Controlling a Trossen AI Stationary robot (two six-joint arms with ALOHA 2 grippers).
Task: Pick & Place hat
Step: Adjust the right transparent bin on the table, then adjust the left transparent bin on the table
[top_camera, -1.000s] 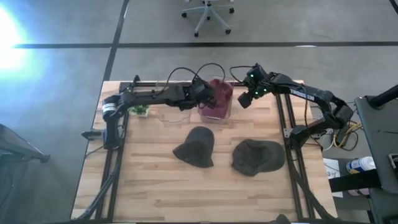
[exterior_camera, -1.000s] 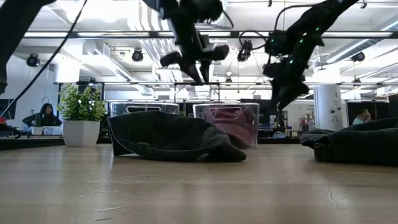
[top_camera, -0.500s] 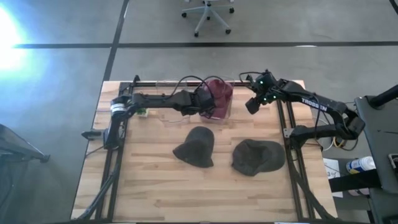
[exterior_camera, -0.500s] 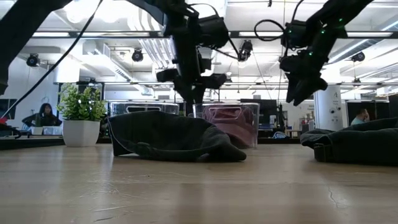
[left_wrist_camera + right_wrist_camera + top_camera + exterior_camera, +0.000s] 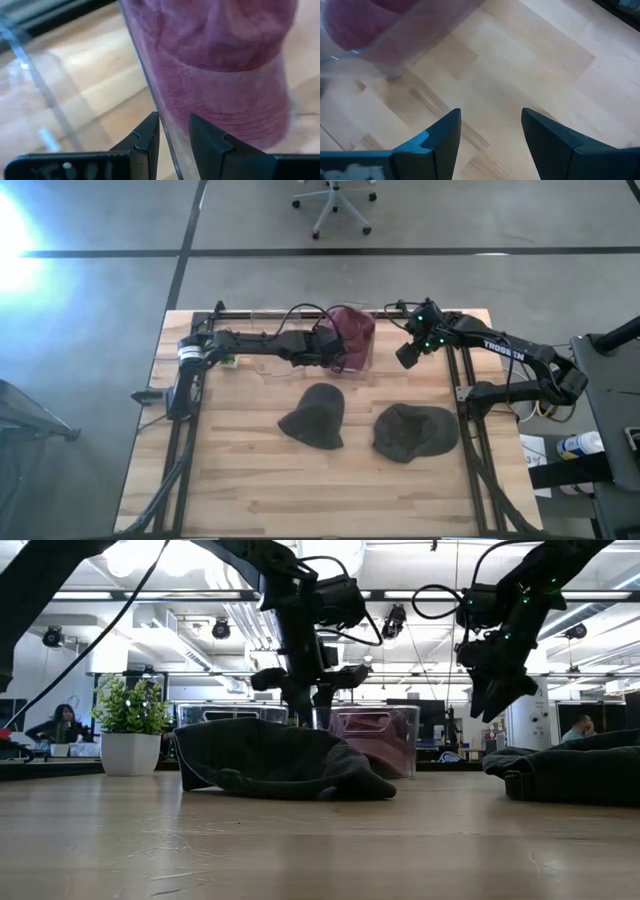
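Two dark hats lie on the table (image 5: 250, 480), well below both grippers: one olive hat (image 5: 414, 430), one grey hat (image 5: 317, 417). Just ahead of the left gripper (image 5: 172, 132) stands a clear bin (image 5: 362, 358) holding the maroon hat (image 5: 220, 65). Its fingers are part open astride the bin wall, so pulling risks dragging or tipping the bin. Right gripper (image 5: 490, 127) hovers spread, empty, beside the bin.

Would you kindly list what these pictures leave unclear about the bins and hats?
- Maroon hat: high view, left gripper overlaps the clear bin; its fit inside is unclear.
- Right dark hat: low view, cut off by the edge.
- Left gripper's jaws: left wrist view, astride the bin wall, contact unclear.
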